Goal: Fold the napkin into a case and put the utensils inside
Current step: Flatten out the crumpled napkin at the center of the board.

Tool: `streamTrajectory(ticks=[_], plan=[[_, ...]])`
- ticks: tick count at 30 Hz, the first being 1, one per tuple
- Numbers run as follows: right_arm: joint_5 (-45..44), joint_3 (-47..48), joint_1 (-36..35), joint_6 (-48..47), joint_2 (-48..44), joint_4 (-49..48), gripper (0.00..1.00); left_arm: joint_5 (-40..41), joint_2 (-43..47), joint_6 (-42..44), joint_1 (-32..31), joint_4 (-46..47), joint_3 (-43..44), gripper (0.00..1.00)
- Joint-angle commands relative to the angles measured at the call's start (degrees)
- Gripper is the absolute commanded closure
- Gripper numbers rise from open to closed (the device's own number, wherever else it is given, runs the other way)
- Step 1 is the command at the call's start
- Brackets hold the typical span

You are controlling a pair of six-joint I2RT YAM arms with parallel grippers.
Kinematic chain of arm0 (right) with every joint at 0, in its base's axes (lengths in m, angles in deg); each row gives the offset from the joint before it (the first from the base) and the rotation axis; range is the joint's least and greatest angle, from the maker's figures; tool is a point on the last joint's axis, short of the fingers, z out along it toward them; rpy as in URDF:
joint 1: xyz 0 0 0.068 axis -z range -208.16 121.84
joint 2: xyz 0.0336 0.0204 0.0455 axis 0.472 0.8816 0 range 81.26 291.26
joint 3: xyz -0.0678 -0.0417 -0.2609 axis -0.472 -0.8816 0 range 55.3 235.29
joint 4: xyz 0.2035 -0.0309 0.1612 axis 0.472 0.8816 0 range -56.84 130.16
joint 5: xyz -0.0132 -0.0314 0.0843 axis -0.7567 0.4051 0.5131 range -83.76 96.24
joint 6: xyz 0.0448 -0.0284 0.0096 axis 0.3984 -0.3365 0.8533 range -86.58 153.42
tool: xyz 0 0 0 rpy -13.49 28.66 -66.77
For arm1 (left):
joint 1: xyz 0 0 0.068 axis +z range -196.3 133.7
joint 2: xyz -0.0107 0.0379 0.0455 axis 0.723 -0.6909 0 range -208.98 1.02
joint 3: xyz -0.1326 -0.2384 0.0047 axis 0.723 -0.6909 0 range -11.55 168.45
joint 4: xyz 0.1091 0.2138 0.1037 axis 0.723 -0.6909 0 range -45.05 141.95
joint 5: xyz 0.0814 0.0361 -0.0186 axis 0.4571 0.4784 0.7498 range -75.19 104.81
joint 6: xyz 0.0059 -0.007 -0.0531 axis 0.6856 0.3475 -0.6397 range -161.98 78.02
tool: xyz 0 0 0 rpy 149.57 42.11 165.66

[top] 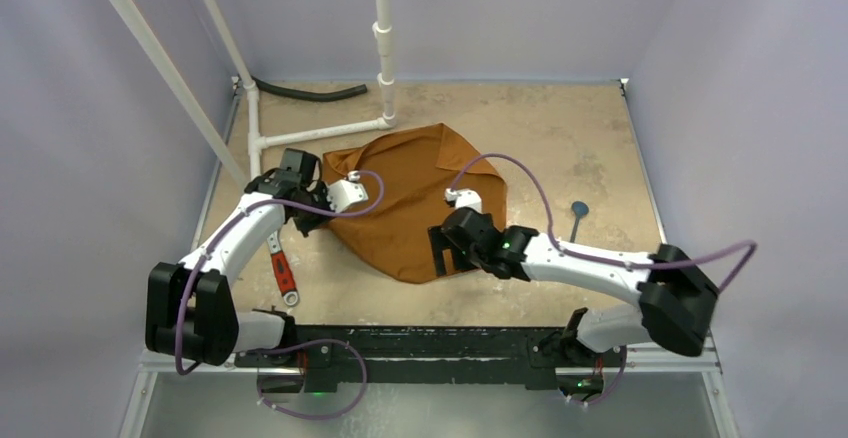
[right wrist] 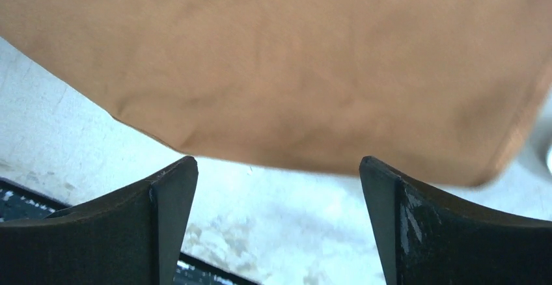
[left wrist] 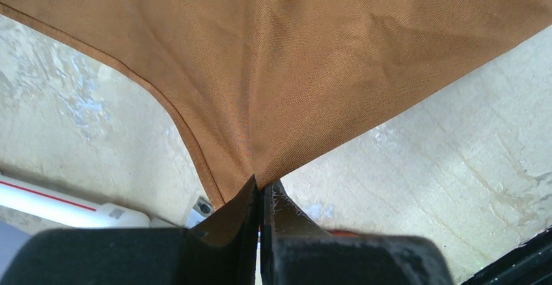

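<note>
From above, the napkin (top: 420, 208) lies as a rumpled, lopsided sheet just above the middle of the frame on the table (top: 560, 148), not yet a case. The left gripper (top: 310, 220) sits at its left corner and the right gripper (top: 445, 253) at its lower edge. The grey-blue utensil (top: 578, 220) lies to the right, well apart from the cloth. I cannot spot a white spoon. A red-handled tool (top: 283, 273) lies at lower left, beside the left arm.

Through the left wrist camera, the left gripper (left wrist: 262, 190) has its fingers pressed together on a corner of the napkin (left wrist: 312, 57). The cloth fans out from that pinch toward the top of the frame, and creases pull tight toward the jaws.

In the right wrist view, the right gripper (right wrist: 278, 168) stands spread wide, holding nothing. The napkin (right wrist: 293, 70) fills the upper half. Its hemmed edge lies just beyond the fingertips, close but apart from both.

To my eye a first fold is being set up. It would go best if the right fingers slid onto that near edge and closed on one layer. Then both corners could travel together, level and lightly taut, so the crease lands straight.
</note>
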Motion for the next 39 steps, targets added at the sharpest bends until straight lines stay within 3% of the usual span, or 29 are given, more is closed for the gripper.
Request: streamTrajectory(ticks=[1,10,16,18,19,21,22,23,28,34,39], plan=[[-4.68,-4.06,0.79,13.28,-7.47,7.98,0.01,4.23,1.69,2.03,1.04,2.32,-2.13,1.0],[-0.71,-7.64,3.43,14.81,-2.75,4.31,0.01,4.37,0.89,0.75,1.62,3.34,-1.93,1.0],[-7.65,-8.55,3.7,17.03,0.87,0.51,0.11,3.48,1.41,0.75,1.62,3.12,-2.16,1.0],[-9.06,-8.5,4.24,16.6,1.97,-2.12,0.25,3.04,1.54,0.71,1.54,3.3,-2.26,1.0],[-9.55,-8.15,4.41,16.17,2.69,-3.12,0.37,2.67,1.61,0.48,1.59,3.4,-2.14,1.0],[-10.34,-7.11,4.5,14.99,3.67,-4.21,0.7,1.57,1.86,0.1,1.6,3.08,-1.47,1.0],[-10.98,-6.32,4.42,14.57,3.59,-4.04,0.95,1.01,2.21,-0.15,1.61,2.86,-1.02,1.0],[-11.8,-5.75,4.43,14.29,2.99,-3.42,1.0,0.43,2.44,-0.51,1.58,2.64,-0.34,1.0],[-16.55,-0.96,5.71,8.55,-5.35,1.44,1.0,-2.13,3.65,-4.96,1.62,2.74,6.86,1.0],[-15.98,10.32,12.57,-1.44,-12.25,3.28,1.0,-0.98,4.41,-15.92,1.62,11.1,19.25,1.0],[-12.25,16.5,12.87,-2.17,-10.8,7.67,1.0,-3.38,2.23,-17.0,1.57,3.61,28.02,1.0]])
